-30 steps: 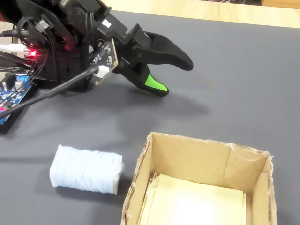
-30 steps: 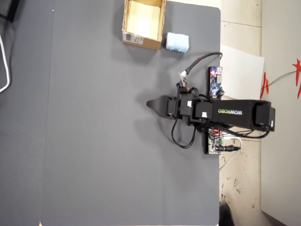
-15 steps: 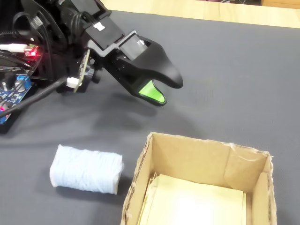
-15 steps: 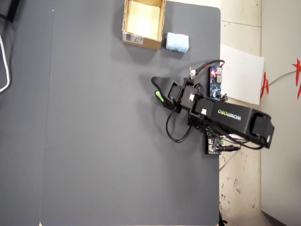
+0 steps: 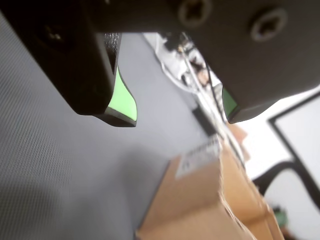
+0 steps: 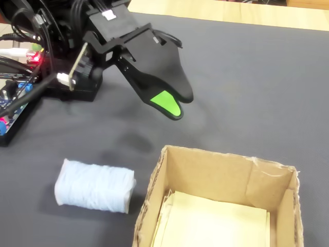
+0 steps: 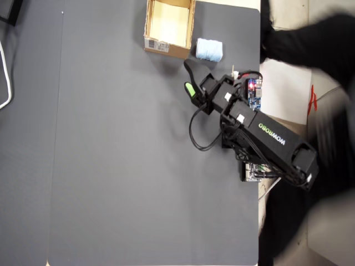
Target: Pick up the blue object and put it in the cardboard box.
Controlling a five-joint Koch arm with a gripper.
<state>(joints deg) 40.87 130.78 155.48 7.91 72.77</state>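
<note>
Above the dark tabletop [image 6: 267, 82], the gripper [image 6: 177, 105] is held clear of everything, its jaws parted with nothing between them; the gap is seen plainly in the wrist view, where green pads [image 5: 122, 100] line the inner faces. The reach toward the target is judged to be the step in hand, since no grasp has been made. The blue object [image 6: 95, 186] lies on its side on the tabletop, just beside the outer wall of the cardboard box [image 6: 216, 175] and near the gripper in the overhead view. It is a pale blue roll, wound and fuzzy, with a soft look, so some give under the pads is to be expected. For the next move, the gripper would need to be swung over the roll and lowered with one jaw on each side of it, without the box flap being nudged. The closeness of roll and box is judged to leave little room on that side. The box stands open, a pale interior showing and a white label [image 7: 157, 45] on one wall
</note>
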